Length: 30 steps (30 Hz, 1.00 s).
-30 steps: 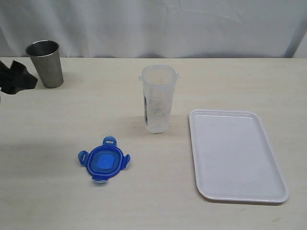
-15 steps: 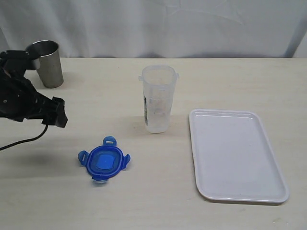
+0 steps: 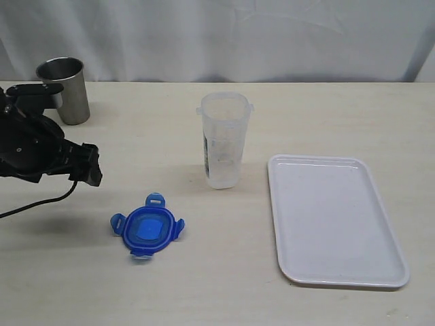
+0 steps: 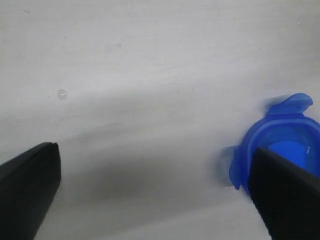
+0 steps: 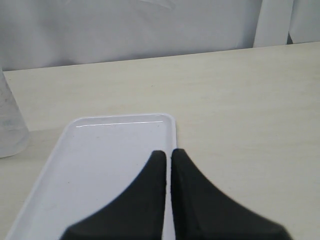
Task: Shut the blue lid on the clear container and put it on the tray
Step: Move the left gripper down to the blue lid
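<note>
Blue lid (image 3: 147, 231) flat, clear container (image 3: 223, 142) upright beside tray (image 3: 333, 217)

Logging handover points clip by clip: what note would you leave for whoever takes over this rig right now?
Left end effector: open, empty, hovering above the table beside the small blue plastic snap-flap lid, not touching it.
Right end effector: shut, empty, outside the exterior view, facing the flat white rectangular tray.
Tall clear plastic container: upright, uncovered, on the table between lid and tray, apart from both.
Done: nothing yet.
Left: grasp lid, snap it onto container, set container on tray.
</note>
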Motion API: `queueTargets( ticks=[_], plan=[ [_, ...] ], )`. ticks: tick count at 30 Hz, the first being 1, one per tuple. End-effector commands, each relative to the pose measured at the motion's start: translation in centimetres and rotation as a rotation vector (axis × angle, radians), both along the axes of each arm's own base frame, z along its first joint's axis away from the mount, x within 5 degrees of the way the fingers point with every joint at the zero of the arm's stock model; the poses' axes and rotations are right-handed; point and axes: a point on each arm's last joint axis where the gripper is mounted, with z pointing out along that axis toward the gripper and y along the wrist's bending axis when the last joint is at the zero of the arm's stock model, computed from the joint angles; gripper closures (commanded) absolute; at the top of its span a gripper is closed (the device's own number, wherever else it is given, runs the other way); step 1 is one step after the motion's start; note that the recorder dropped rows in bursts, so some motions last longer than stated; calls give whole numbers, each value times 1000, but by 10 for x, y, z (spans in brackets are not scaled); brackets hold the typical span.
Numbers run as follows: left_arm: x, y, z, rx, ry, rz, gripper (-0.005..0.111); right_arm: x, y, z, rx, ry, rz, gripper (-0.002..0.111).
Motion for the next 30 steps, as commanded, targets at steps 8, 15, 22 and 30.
queueTargets(
  ticks=[8,15,22,30],
  plan=[
    [-6,-8,-1,-97,64,43,2,0,0,-1,7,-3,-2,104],
    [-29,-17,-26,-249,83,9,2,0,0,-1,7,-3,-2,104],
    [-36,-42,-38,-237,48,-149,23,0,0,-1,7,-3,-2,104],
    [-35,-50,-43,-195,2,-185,49,0,0,-1,7,-3,-2,104]
  ],
)
